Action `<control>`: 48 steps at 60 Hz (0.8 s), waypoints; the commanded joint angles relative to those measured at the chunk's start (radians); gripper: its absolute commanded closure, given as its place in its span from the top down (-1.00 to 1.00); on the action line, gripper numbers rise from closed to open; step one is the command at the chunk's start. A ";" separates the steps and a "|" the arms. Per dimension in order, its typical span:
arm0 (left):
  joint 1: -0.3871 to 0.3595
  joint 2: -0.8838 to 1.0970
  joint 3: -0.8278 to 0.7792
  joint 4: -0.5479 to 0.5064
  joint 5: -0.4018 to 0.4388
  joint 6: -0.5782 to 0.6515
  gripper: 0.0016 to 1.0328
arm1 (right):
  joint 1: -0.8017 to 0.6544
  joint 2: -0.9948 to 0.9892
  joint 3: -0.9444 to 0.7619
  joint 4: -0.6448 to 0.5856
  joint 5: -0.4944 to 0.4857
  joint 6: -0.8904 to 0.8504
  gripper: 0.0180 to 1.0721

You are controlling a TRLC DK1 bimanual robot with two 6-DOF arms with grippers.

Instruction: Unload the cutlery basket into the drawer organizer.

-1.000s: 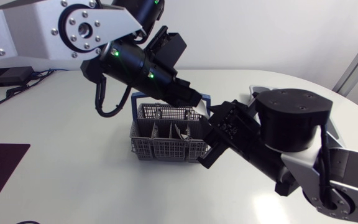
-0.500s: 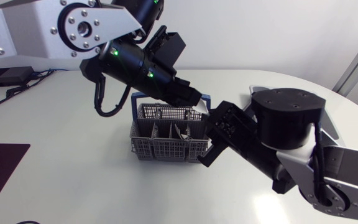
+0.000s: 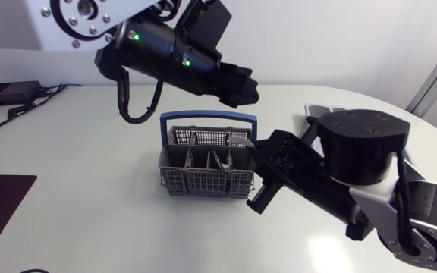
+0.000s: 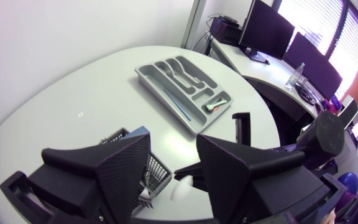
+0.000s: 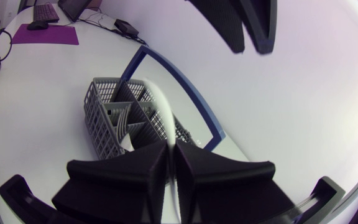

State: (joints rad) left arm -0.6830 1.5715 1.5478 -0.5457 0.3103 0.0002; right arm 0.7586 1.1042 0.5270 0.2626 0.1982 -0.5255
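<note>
Right claw (image 5: 169,154) is clenched on a white utensil (image 5: 158,109), can't tell what kind, gripping one end of it right over the corner of the grey cutlery basket (image 3: 192,180). The basket has a blue handle (image 3: 203,116) and sits mid surface (image 3: 82,205) with a few pieces standing in its compartments. Left claw (image 4: 174,149) hangs above the basket, released, nothing in it. Further off, the drawer organizer (image 4: 146,73) lies flat with some cutlery in its slots
</note>
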 commanded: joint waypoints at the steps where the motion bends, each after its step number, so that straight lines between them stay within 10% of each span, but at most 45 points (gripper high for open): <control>1: 0.023 -0.025 0.035 0.013 0.007 0.011 0.22 | -0.050 -0.032 -0.039 -0.036 -0.042 -0.011 -0.86; 18: 0.128 -0.041 0.015 0.009 0.003 0.075 0.22 | -0.421 -0.115 -0.085 -0.143 -0.401 -0.068 -0.85; 48: 0.165 -0.142 -0.101 0.006 -0.027 0.158 0.28 | -0.912 -0.096 -0.058 -0.358 -0.723 -0.409 -0.84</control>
State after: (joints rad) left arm -0.5156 1.4513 1.4899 -0.5407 0.2974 0.1261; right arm -0.0845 0.9733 0.4313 -0.0559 -0.4980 -0.8261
